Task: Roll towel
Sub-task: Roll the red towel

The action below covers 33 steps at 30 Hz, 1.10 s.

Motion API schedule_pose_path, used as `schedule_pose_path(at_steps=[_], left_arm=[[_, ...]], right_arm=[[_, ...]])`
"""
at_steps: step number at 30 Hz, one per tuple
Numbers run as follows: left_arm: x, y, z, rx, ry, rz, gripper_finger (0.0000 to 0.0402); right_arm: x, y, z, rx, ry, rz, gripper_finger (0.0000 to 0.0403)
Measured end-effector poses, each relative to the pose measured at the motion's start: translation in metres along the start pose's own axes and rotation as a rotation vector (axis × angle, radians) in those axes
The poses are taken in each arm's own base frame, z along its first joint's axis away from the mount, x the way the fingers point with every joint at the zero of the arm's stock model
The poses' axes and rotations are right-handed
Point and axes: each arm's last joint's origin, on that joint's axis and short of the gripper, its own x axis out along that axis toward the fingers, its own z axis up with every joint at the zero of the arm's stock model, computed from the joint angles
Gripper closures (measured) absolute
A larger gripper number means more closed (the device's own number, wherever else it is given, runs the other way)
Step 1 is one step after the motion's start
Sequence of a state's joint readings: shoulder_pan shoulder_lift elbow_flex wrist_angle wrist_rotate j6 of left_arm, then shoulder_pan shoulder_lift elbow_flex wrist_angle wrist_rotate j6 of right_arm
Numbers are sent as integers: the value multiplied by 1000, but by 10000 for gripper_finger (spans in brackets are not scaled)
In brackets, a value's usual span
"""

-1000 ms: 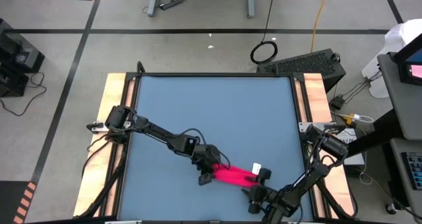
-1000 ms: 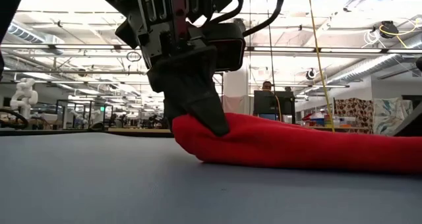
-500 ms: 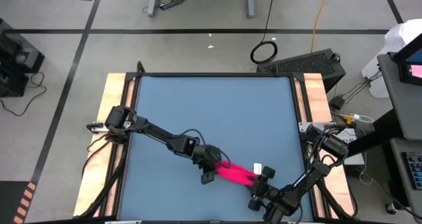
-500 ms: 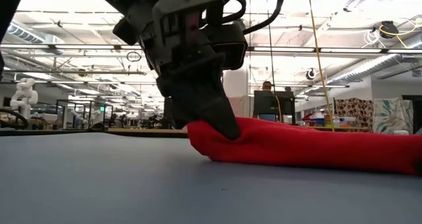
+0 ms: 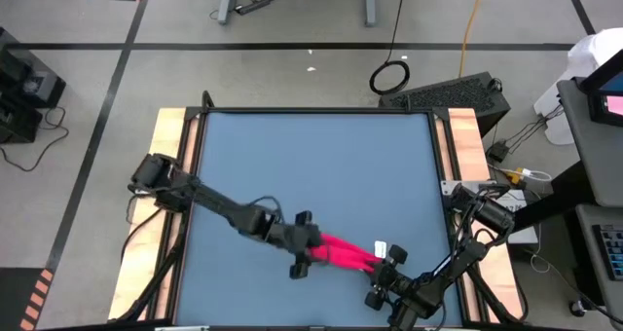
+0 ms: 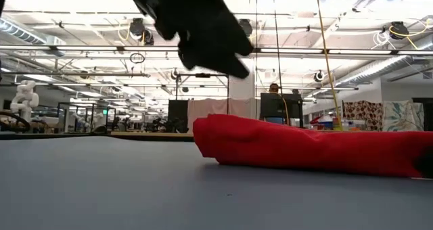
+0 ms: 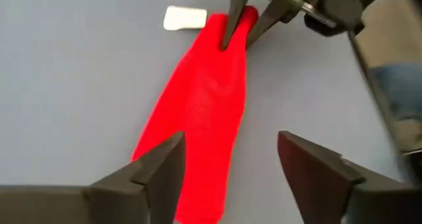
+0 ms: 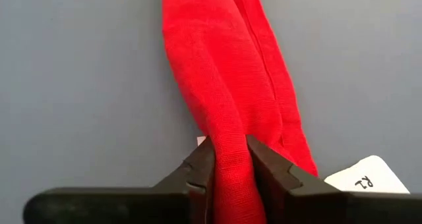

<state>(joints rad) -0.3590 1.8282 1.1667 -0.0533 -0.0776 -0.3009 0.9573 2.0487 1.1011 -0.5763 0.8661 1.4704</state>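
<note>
Lying rolled in the lower centre of the blue worktop [image 5: 311, 165], the towel [image 5: 343, 253], right gripper [image 8: 227, 159] jaws pinching its right end, left gripper [image 7: 227, 159] jaws open above its left end

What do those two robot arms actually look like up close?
Both arms are dark, slim and jointed, with black cables looping beside them. The left gripper and the right gripper each end in two flat, wedge-shaped dark fingers. No markings show on them.
</note>
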Motion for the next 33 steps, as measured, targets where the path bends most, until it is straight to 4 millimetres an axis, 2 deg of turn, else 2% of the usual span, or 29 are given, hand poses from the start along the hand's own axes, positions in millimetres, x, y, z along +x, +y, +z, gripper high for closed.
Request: schedule_pose_path(at_steps=[2, 5, 9, 12, 16, 25, 33], left_arm=[[0, -15, -6, 95, -23, 78, 148], [13, -32, -22, 236, -31, 186, 138], [33, -44, -43, 373, 3, 191, 137], [46, -39, -54, 406, 33, 260, 137], [55, -27, -57, 420, 52, 308, 153], [61, -5, -53, 395, 78, 313, 262], [61, -8, -54, 440, 87, 309, 252]], right_arm=[[0, 0, 0, 3, 0, 2, 343], [0, 0, 0, 11, -1, 2, 343], [0, 0, 0, 12, -1, 3, 344], [0, 0, 0, 12, -2, 3, 344], [0, 1, 0, 14, -2, 4, 344], [0, 1, 0, -13, -1, 6, 344], [0, 1, 0, -35, 0, 7, 344]])
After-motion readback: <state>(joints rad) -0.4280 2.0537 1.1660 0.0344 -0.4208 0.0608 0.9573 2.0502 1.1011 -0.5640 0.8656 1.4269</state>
